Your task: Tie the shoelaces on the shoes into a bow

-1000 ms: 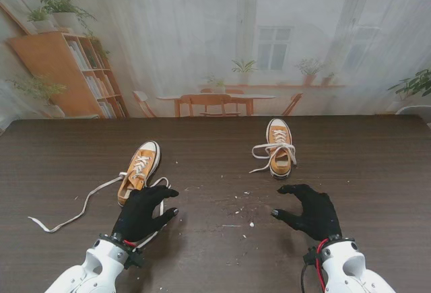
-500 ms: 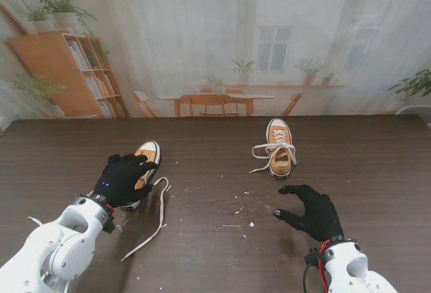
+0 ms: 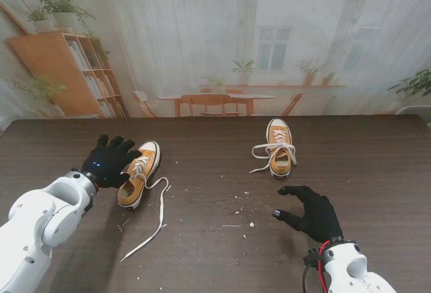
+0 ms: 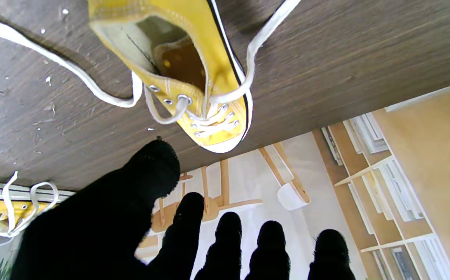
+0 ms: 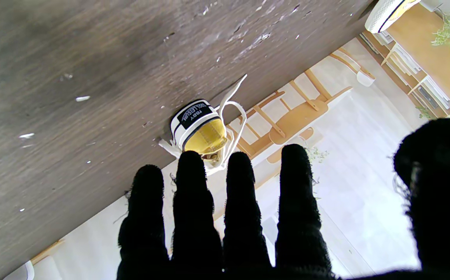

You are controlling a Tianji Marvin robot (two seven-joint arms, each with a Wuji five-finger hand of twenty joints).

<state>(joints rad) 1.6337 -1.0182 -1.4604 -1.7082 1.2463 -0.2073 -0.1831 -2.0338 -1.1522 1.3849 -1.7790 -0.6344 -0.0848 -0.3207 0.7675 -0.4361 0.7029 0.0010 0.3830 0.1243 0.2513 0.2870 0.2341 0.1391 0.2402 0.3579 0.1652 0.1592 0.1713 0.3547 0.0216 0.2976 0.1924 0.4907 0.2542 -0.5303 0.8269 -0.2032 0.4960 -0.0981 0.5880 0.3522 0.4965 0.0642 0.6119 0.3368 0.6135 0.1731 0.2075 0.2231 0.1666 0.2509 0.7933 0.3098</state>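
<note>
Two yellow sneakers with white laces stand on the dark wooden table (image 3: 215, 239). The left shoe (image 3: 139, 174) (image 4: 194, 74) is untied; one loose lace (image 3: 153, 221) trails toward me. My left hand (image 3: 108, 161) (image 4: 178, 229), in a black glove, hovers just to the left of this shoe with fingers spread, holding nothing. The right shoe (image 3: 279, 147) (image 5: 201, 130) lies farther off, its lace (image 3: 269, 150) looped loosely over it. My right hand (image 3: 310, 213) (image 5: 225, 217) floats open above the table, nearer to me than that shoe, fingers apart and empty.
Small white crumbs (image 3: 239, 209) are scattered over the table between the shoes. A printed backdrop of a room stands behind the table's far edge (image 3: 215, 118).
My left hand has moved away from me and leftward, off the shoe to its left side. The lace on the shoe's left side is now hidden by my arm in the stand view. The right hand has stayed still.
</note>
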